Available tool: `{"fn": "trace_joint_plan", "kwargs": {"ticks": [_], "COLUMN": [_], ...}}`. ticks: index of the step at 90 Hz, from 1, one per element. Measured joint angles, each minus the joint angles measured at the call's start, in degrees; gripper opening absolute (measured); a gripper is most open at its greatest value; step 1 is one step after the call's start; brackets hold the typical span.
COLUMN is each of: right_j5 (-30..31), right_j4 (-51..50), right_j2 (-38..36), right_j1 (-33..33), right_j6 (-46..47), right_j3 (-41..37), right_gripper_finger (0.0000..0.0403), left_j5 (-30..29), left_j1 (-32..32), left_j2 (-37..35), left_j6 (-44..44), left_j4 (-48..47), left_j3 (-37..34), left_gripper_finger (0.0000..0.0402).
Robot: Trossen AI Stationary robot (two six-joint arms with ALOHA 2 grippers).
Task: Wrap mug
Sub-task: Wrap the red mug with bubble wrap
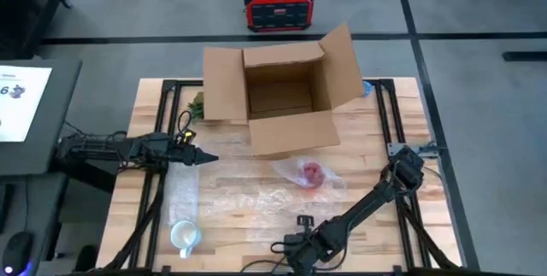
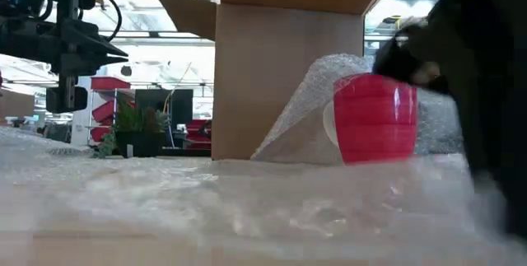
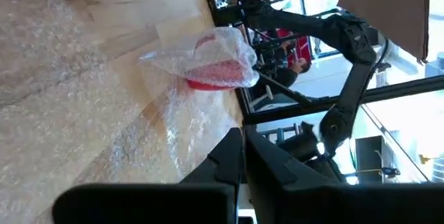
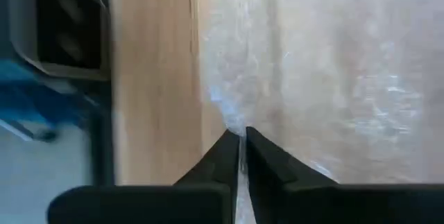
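At the table's near edge the right gripper [image 1: 301, 222] sits low over the wood, its arm stretched back toward the right rail; in the right wrist view its fingers [image 4: 223, 156] are drawn almost together and pinch the corner of the bubble wrap sheet [image 4: 326, 64], with bare wood and the table's edge just beside it. The high view shows that sheet [image 1: 248, 199] spread flat across the middle of the table [image 1: 427, 225], leaving open wood to the right and along the near edge. A white mug [image 1: 185, 236] stands near the left front corner on a second strip of wrap [image 1: 181, 186] that runs back toward the left gripper [image 1: 208, 159]. That gripper hangs above the table left of centre, pointing right; the left wrist view shows its fingers [image 3: 229, 158] pressed shut with nothing between them. Farther in, the red mug [image 1: 312, 173] stands upright, loosely covered in its own piece of wrap, just in front of the cardboard box [image 1: 282, 96] and well apart from both grippers. The low view alone shows the wrap rising in a slope against the red mug [image 2: 375, 118], and that the left gripper [image 2: 115, 52] is clear of the table top. The high view shows the box open, flaps spread, and a small green plant [image 1: 195, 105] at its left. Beyond the far edge a red case [image 1: 279, 4] sits on the floor.
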Motion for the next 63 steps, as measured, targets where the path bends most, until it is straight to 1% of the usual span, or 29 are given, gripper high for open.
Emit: {"fn": "trace_joint_plan", "kwargs": {"ticks": [10,18,24,32,49,63], "right_j5": [0.3,2.0,4.5,9.4,16.5,18.2], "right_j4": [-3.8,-7.6,-10.6,-15.5,-26.6,-32.7], "right_j2": [-6.3,-11.2,-15.0,-19.4,-24.9,-26.4], "right_j1": [-0.4,-0.9,-1.5,-2.9,-7.6,-12.0], "right_j6": [1.5,2.2,3.5,5.7,10.6,11.2], "right_j3": [0.1,0.1,0.1,0.2,0.1,0.1], "right_gripper_finger": [0.0003,0.0002,0.0001,0.0001,0.0000,0.0000], "left_j5": [0.0,0.0,-0.3,-0.7,-1.3,-1.5], "left_j1": [0.0,0.0,0.0,0.0,0.0,0.0], "left_j2": [0.0,0.0,0.0,0.0,0.0,0.0], "left_j6": [0.5,0.6,1.2,1.8,3.4,4.0], "left_j4": [0.0,0.0,0.0,-0.1,-0.1,-0.1], "left_j3": [0.0,0.0,0.0,0.0,0.0,0.0], "left_gripper_finger": [0.0000,0.0000,0.0000,0.0000,0.0000,0.0000]}}
